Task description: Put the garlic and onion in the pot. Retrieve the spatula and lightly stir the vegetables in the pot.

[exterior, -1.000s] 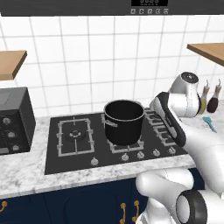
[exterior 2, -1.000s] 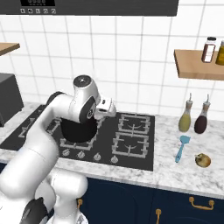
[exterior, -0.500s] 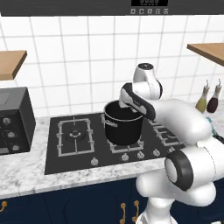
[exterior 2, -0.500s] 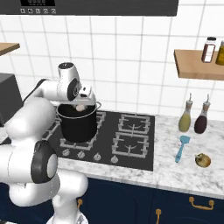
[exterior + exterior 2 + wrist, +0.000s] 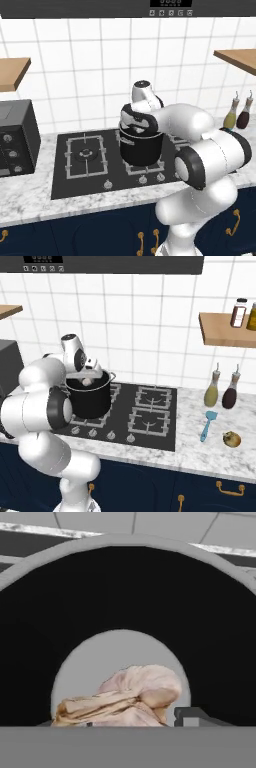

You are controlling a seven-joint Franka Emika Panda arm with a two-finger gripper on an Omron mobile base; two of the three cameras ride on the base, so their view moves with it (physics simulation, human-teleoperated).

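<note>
The tall black pot [image 5: 141,149] [image 5: 91,401] stands on the front middle burner of the hob. My hand reaches down into its mouth from above. My gripper [image 5: 135,722] [image 5: 87,379] is shut on a pale pinkish-tan garlic bulb [image 5: 131,698] [image 5: 87,381], which hangs inside the rim over the pot's grey bottom [image 5: 100,657]. One dark fingertip [image 5: 192,716] shows to the right of the bulb. The blue spatula [image 5: 207,425] lies on the marble counter right of the hob. A round yellow-brown onion [image 5: 231,439] sits just beyond it.
Two bottles [image 5: 213,391] [image 5: 230,393] stand against the wall behind the spatula, under a wooden shelf [image 5: 225,331]. A black box appliance with knobs [image 5: 15,135] sits at the counter's left. The hob's left burner [image 5: 85,154] and right burners [image 5: 150,418] are bare.
My arm has swung left from the right side of the hob to above the pot, and the hand with the garlic has dropped into the pot's mouth.
</note>
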